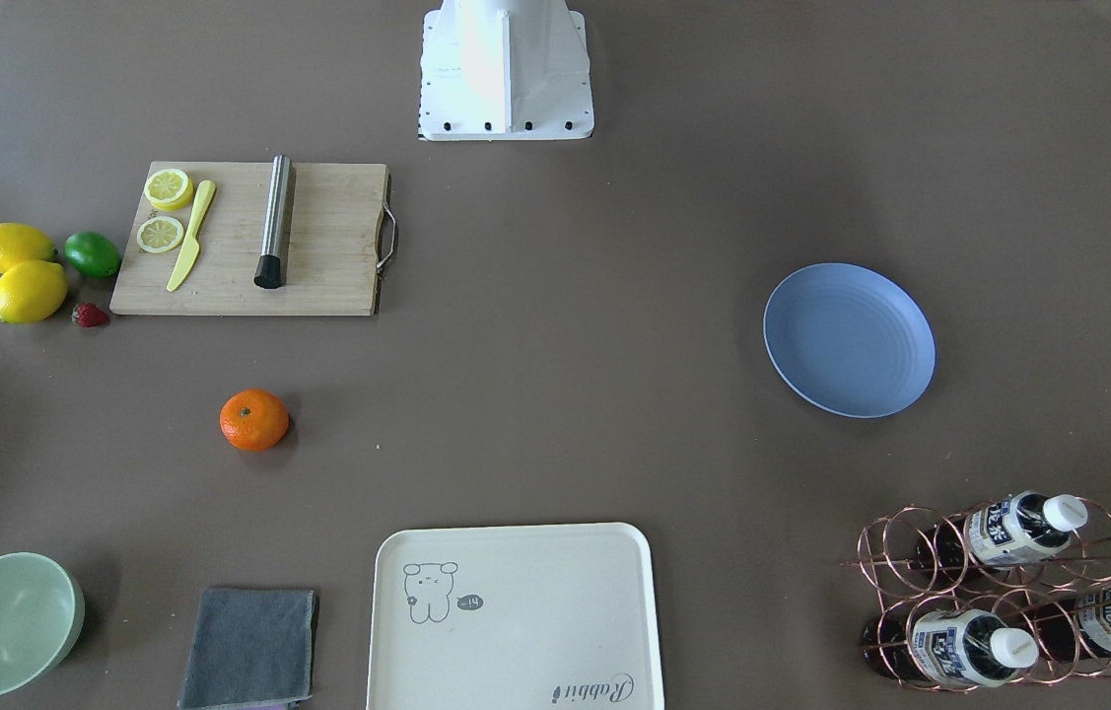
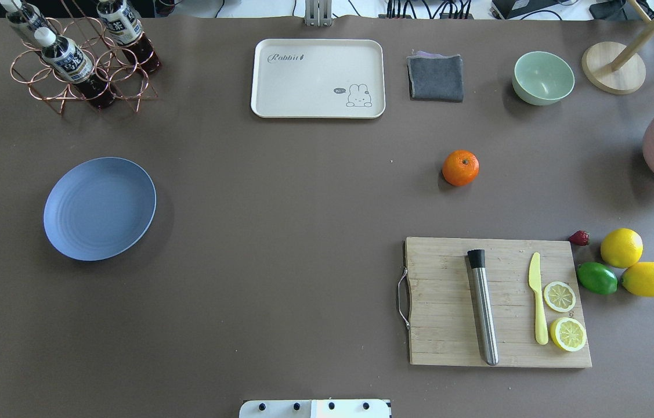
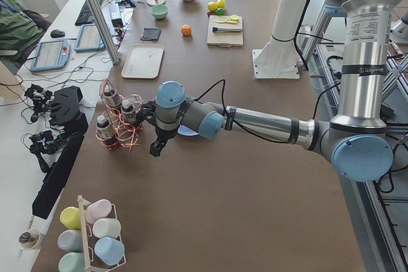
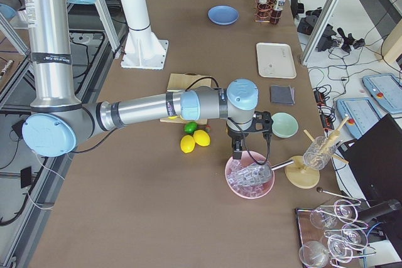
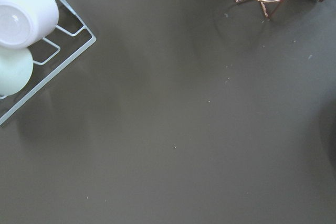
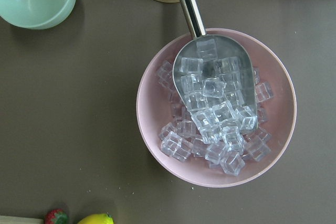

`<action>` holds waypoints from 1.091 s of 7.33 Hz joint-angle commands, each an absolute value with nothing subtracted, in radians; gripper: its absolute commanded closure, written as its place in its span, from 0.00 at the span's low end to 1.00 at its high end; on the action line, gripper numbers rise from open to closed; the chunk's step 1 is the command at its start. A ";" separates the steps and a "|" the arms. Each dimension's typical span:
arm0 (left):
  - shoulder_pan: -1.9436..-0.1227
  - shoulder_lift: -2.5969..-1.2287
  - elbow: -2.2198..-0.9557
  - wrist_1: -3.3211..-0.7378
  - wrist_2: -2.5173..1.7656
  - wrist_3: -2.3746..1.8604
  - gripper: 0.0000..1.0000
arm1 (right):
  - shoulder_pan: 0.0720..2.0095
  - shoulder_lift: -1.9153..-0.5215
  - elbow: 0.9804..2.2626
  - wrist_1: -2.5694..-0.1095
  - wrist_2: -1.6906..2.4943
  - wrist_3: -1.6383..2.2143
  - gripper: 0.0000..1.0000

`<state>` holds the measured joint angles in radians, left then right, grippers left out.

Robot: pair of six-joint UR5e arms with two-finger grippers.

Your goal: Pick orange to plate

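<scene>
The orange (image 1: 254, 419) lies by itself on the brown table, between the cutting board and the cream tray; it shows too in the overhead view (image 2: 460, 168). Far across the table rests the blue-lavender plate (image 1: 849, 339), with nothing on it (image 2: 100, 208). My left gripper (image 3: 155, 150) hangs beyond the plate, near the bottle rack, and it is wide open. My right gripper (image 4: 237, 149) hovers over a pink bowl of ice, well away from the orange; it is also wide open. Neither wrist view shows fingers.
A wooden cutting board (image 2: 498, 302) carries a steel rod, a yellow knife and lemon slices. Lemons (image 2: 621, 247), a lime (image 2: 596, 278) and a strawberry lie beside it. Cream tray (image 2: 318, 78), grey cloth (image 2: 435, 77), mint bowl (image 2: 542, 77), bottle rack (image 2: 80, 64), pink ice bowl (image 6: 216, 108).
</scene>
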<state>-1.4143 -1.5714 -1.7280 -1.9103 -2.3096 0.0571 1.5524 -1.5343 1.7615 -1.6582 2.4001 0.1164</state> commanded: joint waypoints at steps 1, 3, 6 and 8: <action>-1.399 -1.621 -1.665 -2.027 -2.313 0.002 0.02 | 1.505 -1.520 1.763 -1.621 2.399 0.156 0.00; -1.355 -1.637 -1.635 -2.139 -2.313 -0.289 0.02 | 1.470 -1.496 1.770 -1.618 2.401 0.204 0.00; -1.251 -1.644 -1.611 -2.267 -2.309 -0.507 0.02 | 1.389 -1.427 1.770 -1.618 2.393 0.311 0.00; -1.212 -1.641 -1.606 -2.351 -2.306 -0.642 0.02 | 1.318 -1.411 1.744 -1.484 2.375 0.489 0.00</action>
